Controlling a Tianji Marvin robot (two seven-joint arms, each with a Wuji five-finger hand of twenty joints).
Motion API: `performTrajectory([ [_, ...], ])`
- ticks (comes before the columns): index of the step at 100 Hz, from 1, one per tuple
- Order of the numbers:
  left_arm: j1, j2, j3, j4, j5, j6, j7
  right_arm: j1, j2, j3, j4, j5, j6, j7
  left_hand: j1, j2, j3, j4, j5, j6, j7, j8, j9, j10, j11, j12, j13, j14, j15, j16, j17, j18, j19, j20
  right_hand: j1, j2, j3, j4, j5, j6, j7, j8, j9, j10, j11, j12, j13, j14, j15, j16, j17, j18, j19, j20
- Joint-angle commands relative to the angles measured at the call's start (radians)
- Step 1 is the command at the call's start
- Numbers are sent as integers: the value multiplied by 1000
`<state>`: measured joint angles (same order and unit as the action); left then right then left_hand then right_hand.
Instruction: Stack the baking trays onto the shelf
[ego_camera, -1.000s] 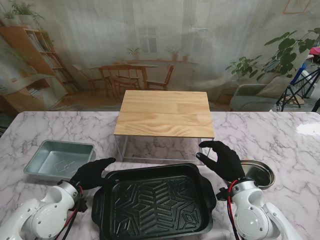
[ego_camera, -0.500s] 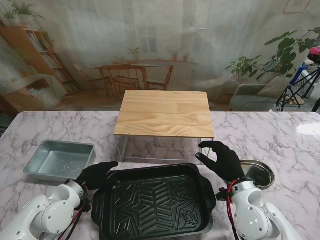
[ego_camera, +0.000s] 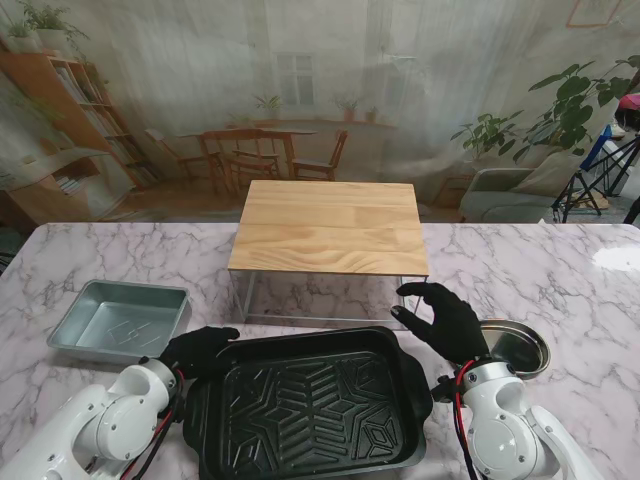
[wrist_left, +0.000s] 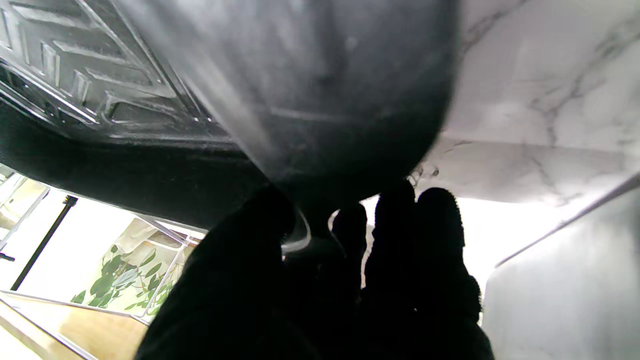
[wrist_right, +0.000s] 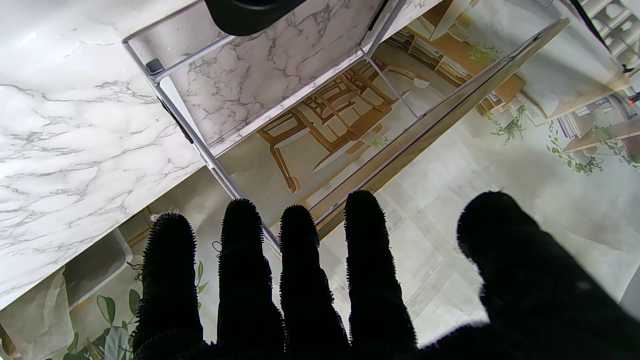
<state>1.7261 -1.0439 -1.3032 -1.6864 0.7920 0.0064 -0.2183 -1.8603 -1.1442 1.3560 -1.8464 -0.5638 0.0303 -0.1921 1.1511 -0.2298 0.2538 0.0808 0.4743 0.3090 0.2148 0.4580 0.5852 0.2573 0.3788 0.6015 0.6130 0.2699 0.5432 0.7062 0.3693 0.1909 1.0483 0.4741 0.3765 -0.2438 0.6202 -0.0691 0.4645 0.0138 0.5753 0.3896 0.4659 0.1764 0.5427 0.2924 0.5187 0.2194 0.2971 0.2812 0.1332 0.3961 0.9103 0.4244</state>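
A large black baking tray (ego_camera: 310, 405) with a patterned floor lies near me in front of the shelf (ego_camera: 330, 227), a wooden top on a thin white frame. My left hand (ego_camera: 200, 350) is at the tray's far left corner. In the left wrist view its thumb and fingers (wrist_left: 435, 225) close around the black tray's (wrist_left: 150, 100) corner rim. My right hand (ego_camera: 447, 318) hovers open by the tray's far right corner, next to the shelf's front right leg. In the right wrist view the hand (wrist_right: 320, 280) has its fingers spread, holds nothing, and faces the shelf frame (wrist_right: 200, 145).
A silver rectangular tray (ego_camera: 120, 320) rests on the marble table at the left, close to my left arm. A round silver pan (ego_camera: 517, 345) sits at the right, just beside my right wrist. The space under the shelf top holds nothing.
My left hand moved down at the black tray's far left corner, and its fingers curled onto the rim. The right hand and the tray stayed put.
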Motion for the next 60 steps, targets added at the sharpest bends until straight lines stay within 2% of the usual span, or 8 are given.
performTrajectory([
  [1,-9,-3,9,8,-7,7,-3,-5,-2,-3,-2,2,7,3,70,-29,82,-44,29,-19,82,68,69,-34,9,92,53,-3,50,22,48,-48,62,25,-11,32,0,8,-27,-12,2,3,5,0,7,9,-23,-20,-40,-2,-17,-35,-12,11],
  [7,-14,-3,12,10,-10,12,0,-4,-2,-3,-2,3,8,4,91,-42,97,-63,37,-35,139,138,122,-45,-4,126,86,-10,73,32,77,-44,93,31,-12,32,-1,8,-27,-13,2,3,6,0,7,9,-23,-21,-40,-2,-17,-34,-12,11],
  [14,-20,-4,18,13,-9,20,6,-4,-2,-3,-1,3,8,4,110,-46,105,-76,48,-48,186,168,165,-52,-13,143,115,-9,90,40,102,-38,116,35,-11,32,-1,8,-27,-12,2,3,6,1,7,9,-22,-21,-39,-2,-17,-35,-12,11],
  [31,-29,-12,36,22,-8,49,45,-3,-2,-5,-1,5,10,7,139,-39,120,-98,74,-71,295,143,237,-58,-23,160,172,-3,120,47,157,-28,169,32,-11,32,-1,9,-28,-12,2,3,9,1,8,9,-22,-19,-39,-2,-17,-35,-13,12],
  [43,-40,-15,49,29,-7,63,67,-1,-2,-6,1,6,12,10,140,-25,146,-109,111,-90,306,116,262,-58,-14,137,202,4,123,40,185,-23,183,28,-11,32,-1,9,-28,-12,2,3,11,1,8,9,-21,-20,-39,-2,-17,-34,-13,12],
  [60,-60,-18,60,38,-15,79,73,2,-1,-8,3,7,15,13,140,-17,151,-114,124,-94,309,104,264,-54,-9,124,207,8,119,35,190,-20,185,23,-12,32,-2,9,-27,-11,2,3,14,3,9,10,-21,-18,-39,-1,-18,-35,-14,12],
])
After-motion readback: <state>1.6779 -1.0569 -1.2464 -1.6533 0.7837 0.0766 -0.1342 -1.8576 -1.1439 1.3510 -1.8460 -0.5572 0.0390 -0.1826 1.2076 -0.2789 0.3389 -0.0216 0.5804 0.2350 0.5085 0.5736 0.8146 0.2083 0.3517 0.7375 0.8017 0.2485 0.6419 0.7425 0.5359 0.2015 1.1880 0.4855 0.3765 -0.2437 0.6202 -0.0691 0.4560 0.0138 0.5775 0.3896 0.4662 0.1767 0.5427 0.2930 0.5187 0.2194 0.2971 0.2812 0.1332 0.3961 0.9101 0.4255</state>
